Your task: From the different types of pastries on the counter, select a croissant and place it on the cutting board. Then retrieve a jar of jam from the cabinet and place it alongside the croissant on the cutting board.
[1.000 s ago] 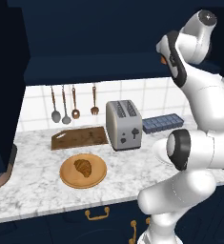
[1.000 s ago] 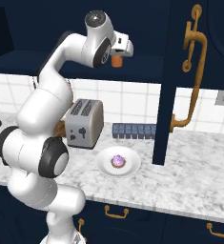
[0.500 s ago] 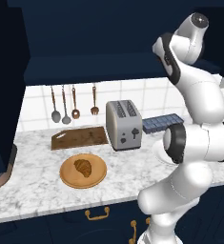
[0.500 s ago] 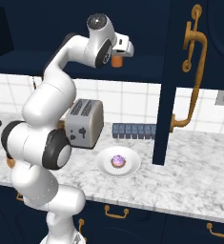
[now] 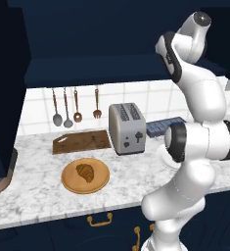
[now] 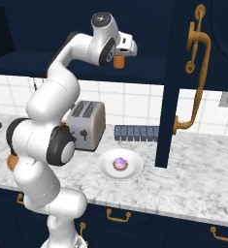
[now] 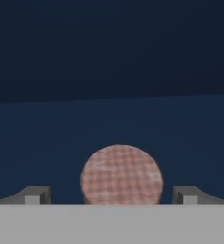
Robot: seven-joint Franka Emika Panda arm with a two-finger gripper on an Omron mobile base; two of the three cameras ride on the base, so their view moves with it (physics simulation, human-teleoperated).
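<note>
The jar of jam (image 6: 119, 62) stands on the bottom shelf of the navy wall cabinet (image 6: 47, 63). My gripper (image 6: 120, 54) is raised to it, open. In the hand view the jar's round orange-pink lid (image 7: 121, 175) sits between my two fingertips (image 7: 35, 194), with a gap on each side. The golden-brown croissant (image 5: 85, 171) lies on a round tan plate (image 5: 70, 182) on the marbled counter (image 5: 33, 196). The dark-brown cutting board (image 5: 82, 142) lies bare behind that plate, by the wall.
A silver toaster (image 5: 127, 128) stands right of the board. A purple-frosted pastry (image 6: 120, 163) sits on a white plate (image 6: 105, 169). The open cabinet door (image 6: 183, 72) with its brass handle hangs right of the gripper. Utensils (image 5: 67, 105) hang on the tiled wall.
The upper arm has shifted slightly toward the cabinet. The jar has stayed in place and the gripper has stayed open.
</note>
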